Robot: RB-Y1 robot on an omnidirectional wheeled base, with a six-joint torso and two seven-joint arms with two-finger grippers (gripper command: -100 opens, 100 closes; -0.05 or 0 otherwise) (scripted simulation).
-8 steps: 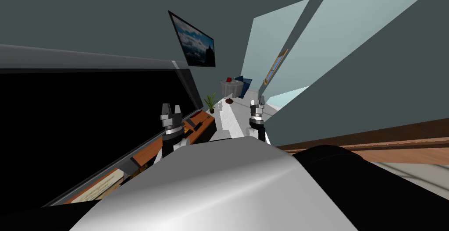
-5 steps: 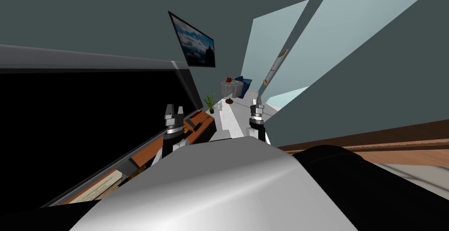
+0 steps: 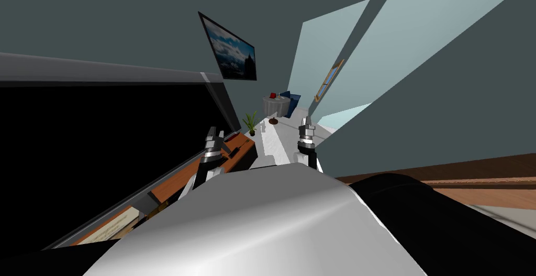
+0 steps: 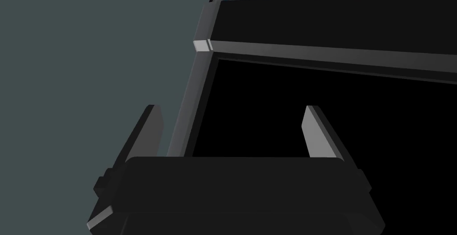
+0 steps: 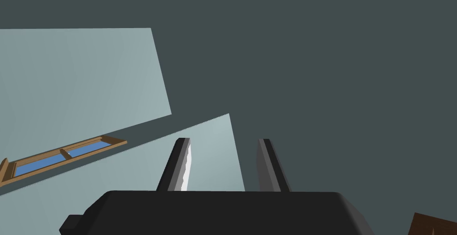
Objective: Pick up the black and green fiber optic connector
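One big black screen (image 3: pixel 104 147) stands at the left on a brown tabletop (image 3: pixel 180 176), and the left end effector (image 4: pixel 232 107) hangs over that tabletop by the screen's grey-framed corner, its fingers spread wide with nothing between them. Just past it a few small dark bits (image 3: pixel 235 151) lie on the wood, too small to tell which is the connector, and a potted plant (image 3: pixel 252 122) stands beyond the tabletop's end. Further right, the right end effector (image 5: pixel 224 141) points upward, fingers drawn close with only a narrow gap, gripping nothing.
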